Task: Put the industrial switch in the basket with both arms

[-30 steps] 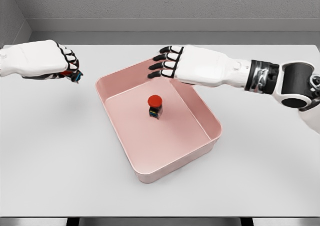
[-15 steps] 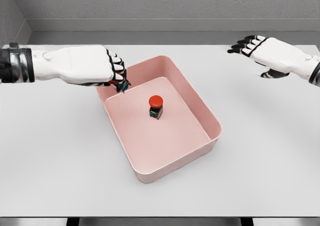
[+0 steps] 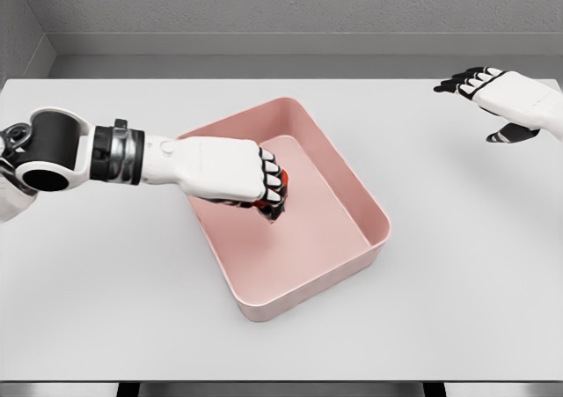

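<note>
The pink basket [image 3: 374, 214] lies in the middle of the table. My left hand [image 3: 266, 188] reaches into it from the left, with the fingers curled tight around an industrial switch [image 3: 280, 180]. Only a bit of the switch's red button and dark body shows past the knuckles. The hand covers the spot where a switch stood in the basket, and a bit of that one's red button still shows past the fingers. My right hand [image 3: 482, 84] hovers over the table's far right, well away from the basket, fingers relaxed and holding nothing.
The white table [image 3: 114, 283] spreads around the basket on all sides. A grey wall [image 3: 281, 10] closes off the far edge.
My left hand moved right and down from the basket's left rim to its middle, covering the switch that stood there. My right hand drew a little further to the right.
</note>
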Robot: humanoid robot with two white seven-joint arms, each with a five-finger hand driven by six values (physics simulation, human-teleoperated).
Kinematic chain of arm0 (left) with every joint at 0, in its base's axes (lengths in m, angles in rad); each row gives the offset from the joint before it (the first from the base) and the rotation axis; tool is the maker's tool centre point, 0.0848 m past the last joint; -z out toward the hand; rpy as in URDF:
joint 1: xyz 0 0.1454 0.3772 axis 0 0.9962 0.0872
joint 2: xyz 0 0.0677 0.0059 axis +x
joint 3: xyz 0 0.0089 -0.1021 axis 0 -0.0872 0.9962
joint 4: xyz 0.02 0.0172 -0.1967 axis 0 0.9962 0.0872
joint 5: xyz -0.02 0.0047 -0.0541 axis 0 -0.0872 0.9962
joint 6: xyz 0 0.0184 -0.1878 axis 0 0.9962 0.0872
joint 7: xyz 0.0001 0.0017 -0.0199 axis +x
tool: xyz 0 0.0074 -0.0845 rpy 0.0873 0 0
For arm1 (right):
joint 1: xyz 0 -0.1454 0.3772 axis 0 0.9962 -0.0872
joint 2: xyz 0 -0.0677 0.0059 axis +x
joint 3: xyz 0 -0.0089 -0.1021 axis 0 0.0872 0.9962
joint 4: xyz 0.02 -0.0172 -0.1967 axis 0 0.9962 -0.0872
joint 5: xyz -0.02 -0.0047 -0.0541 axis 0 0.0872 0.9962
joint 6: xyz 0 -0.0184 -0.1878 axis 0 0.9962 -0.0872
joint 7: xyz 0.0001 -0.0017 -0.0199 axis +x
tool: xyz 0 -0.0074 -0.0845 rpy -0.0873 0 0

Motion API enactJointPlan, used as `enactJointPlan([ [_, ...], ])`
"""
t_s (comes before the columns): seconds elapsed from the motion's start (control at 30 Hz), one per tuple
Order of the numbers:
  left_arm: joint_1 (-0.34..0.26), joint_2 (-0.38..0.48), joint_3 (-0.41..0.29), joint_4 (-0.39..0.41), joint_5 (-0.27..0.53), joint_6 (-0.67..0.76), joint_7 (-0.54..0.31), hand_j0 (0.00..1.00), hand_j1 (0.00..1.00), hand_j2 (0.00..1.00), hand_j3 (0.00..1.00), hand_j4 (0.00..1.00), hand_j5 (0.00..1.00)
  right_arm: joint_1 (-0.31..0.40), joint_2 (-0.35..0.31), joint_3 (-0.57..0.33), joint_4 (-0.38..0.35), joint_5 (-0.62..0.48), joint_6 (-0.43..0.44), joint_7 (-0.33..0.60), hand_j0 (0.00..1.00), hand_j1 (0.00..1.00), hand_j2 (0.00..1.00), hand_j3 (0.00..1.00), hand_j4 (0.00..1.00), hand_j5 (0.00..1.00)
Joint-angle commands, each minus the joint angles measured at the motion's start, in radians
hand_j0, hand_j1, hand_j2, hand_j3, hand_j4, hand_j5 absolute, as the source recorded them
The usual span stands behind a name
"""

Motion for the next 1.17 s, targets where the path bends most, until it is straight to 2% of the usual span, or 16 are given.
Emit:
enactJointPlan([
  [0.0,0.0,0.003,0.001,0.002,0.005,0.002,0.002,0.99,0.99,0.99,0.99,0.99,0.99,0.0,-0.001,-0.001,-0.002,-0.009,0.001,-0.001,1.0,1.0,1.0,1.0,1.0,1.0],
  [0.2,-0.002,0.006,0.002,0.002,0.008,0.002,0.003,1.0,1.0,1.0,1.0,1.0,1.0,0.005,-0.001,0.001,-0.005,-0.021,0.001,-0.001,1.0,1.0,1.0,1.0,1.0,1.0],
  [0.27,-0.009,0.006,0.002,0.002,0.011,0.002,0.006,1.0,1.0,1.0,1.0,1.0,1.0,0.038,-0.013,0.001,-0.018,-0.055,0.001,-0.001,1.0,1.0,1.0,1.0,1.0,1.0],
  [0.3,-0.037,0.015,0.004,0.002,0.052,0.002,0.008,1.0,1.0,1.0,1.0,1.0,1.0,0.054,-0.043,0.002,-0.038,-0.061,0.001,-0.004,1.0,1.0,1.0,1.0,1.0,1.0],
  [0.37,-0.089,0.124,0.006,0.004,0.118,0.002,0.008,1.0,1.0,1.0,1.0,1.0,1.0,0.083,-0.07,0.001,-0.04,-0.127,0.001,-0.002,1.0,1.0,1.0,1.0,1.0,1.0],
  [0.43,-0.087,0.242,0.002,0.01,0.286,0.002,0.009,1.0,1.0,1.0,1.0,1.0,1.0,0.087,-0.08,0.001,-0.057,-0.134,0.001,-0.002,1.0,1.0,1.0,1.0,1.0,1.0],
  [0.47,-0.084,0.279,0.004,0.013,0.348,0.002,0.009,1.0,1.0,1.0,1.0,1.0,1.0,0.092,-0.084,0.001,-0.072,-0.134,0.001,-0.002,1.0,1.0,1.0,1.0,1.0,1.0],
  [0.5,-0.08,0.29,0.001,0.027,0.373,0.002,0.009,1.0,1.0,1.0,1.0,1.0,1.0,0.098,-0.11,0.001,-0.095,-0.151,0.001,-0.004,1.0,1.0,1.0,1.0,1.0,1.0],
  [0.6,-0.025,0.32,-0.004,0.113,0.374,0.002,0.009,1.0,1.0,1.0,1.0,1.0,1.0,0.121,-0.135,0.002,-0.146,-0.174,0.001,-0.002,1.0,1.0,1.0,1.0,1.0,1.0],
  [0.67,-0.002,0.317,-0.01,0.217,0.373,0.002,0.009,1.0,1.0,1.0,1.0,1.0,1.0,0.133,-0.136,0.001,-0.173,-0.174,0.001,-0.004,1.0,1.0,1.0,1.0,1.0,1.0],
  [0.73,0.003,0.317,-0.011,0.268,0.373,0.002,0.009,1.0,1.0,1.0,1.0,1.0,1.0,0.133,-0.136,0.001,-0.176,-0.174,0.001,-0.002,1.0,1.0,1.0,1.0,1.0,1.0],
  [1.13,0.015,0.325,-0.014,0.279,0.371,0.002,0.009,1.0,1.0,1.0,1.0,1.0,1.0,0.135,-0.135,-0.001,-0.176,-0.174,0.001,-0.002,1.0,1.0,1.0,1.0,1.0,1.0],
])
